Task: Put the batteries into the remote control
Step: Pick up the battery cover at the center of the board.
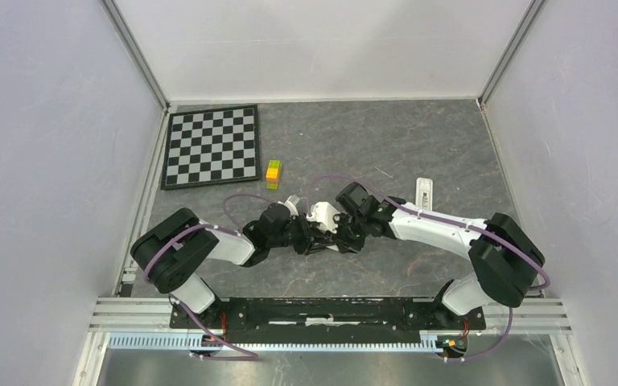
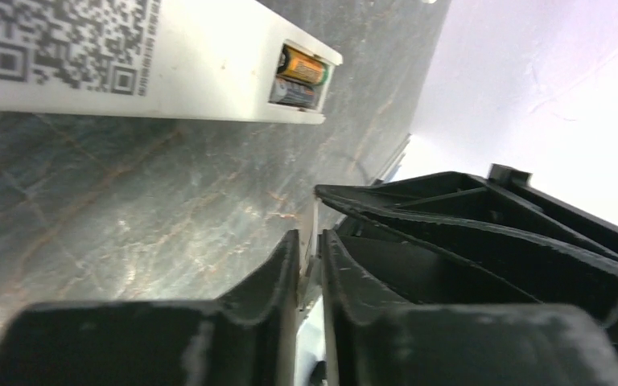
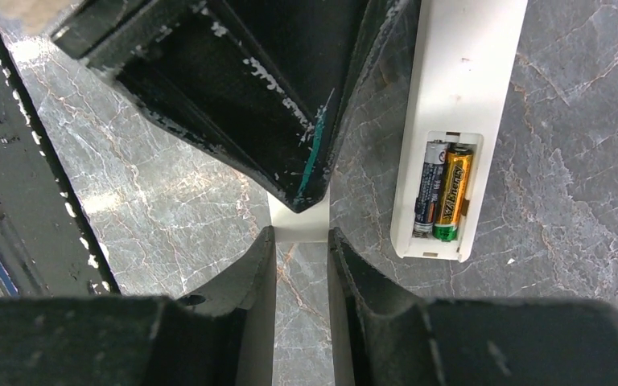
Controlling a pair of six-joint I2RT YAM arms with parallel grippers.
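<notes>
Open-backed white remote (image 3: 460,88) holds two batteries (image 3: 442,193); left gripper (image 2: 310,241) and right gripper (image 3: 299,236), nearly closed, pinch one thin white piece (image 3: 294,217); open table (image 1: 386,137) beyond.

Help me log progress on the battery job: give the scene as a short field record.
remote: white, back side up, compartment open
batteries: two, side by side in the compartment
white piece: thin, flat, held between both hands, apart from the remote
left hand: shut on white piece
right hand: shut on white piece
elsewhere: checkerboard, yellow-green block
</notes>
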